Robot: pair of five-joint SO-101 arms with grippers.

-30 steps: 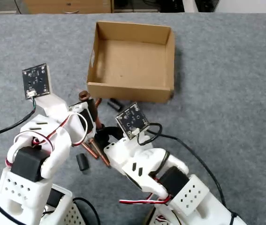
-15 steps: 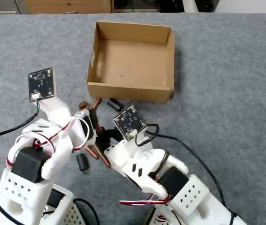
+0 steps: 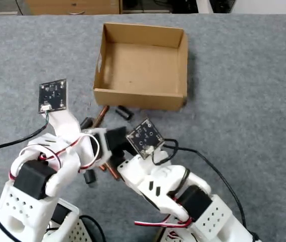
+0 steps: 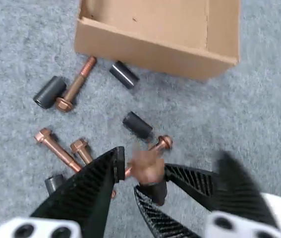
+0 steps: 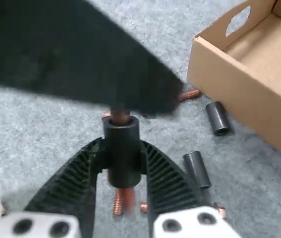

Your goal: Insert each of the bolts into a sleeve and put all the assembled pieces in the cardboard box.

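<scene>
At the left of the pair working over the grey surface [image 3: 243, 101], the left gripper [image 4: 142, 161] hangs directly over a bolt [image 5: 116, 117]. Its jaws stand on either side of the bolt's head, but they have let go of it. Just to the right of it, the right gripper [image 5: 122, 147] has its jaws closed on a black sleeve [image 5: 123, 156], held upright above the surface with the bolt run down through it. The head sits at the sleeve's top and copper thread pokes out underneath. So one pair looks assembled, or very nearly so, but it is not yet delivered. Around and under the two grippers lie the loose bolts [image 4: 76, 84], four as far as the left wrist view lets me count, and the loose sleeves [image 4: 138, 125], also four. None of them are joined. One bolt and one sleeve lie side by side near the front wall of the box, and another sleeve lies just beside that wall. Beyond them, reaching farther right, stands the cardboard box [image 3: 137, 98], open at the top, with nothing in it. By my reckoning the task is in its early part: this first piece has to go into the box, and four more pairings and drops are left to do.
</scene>
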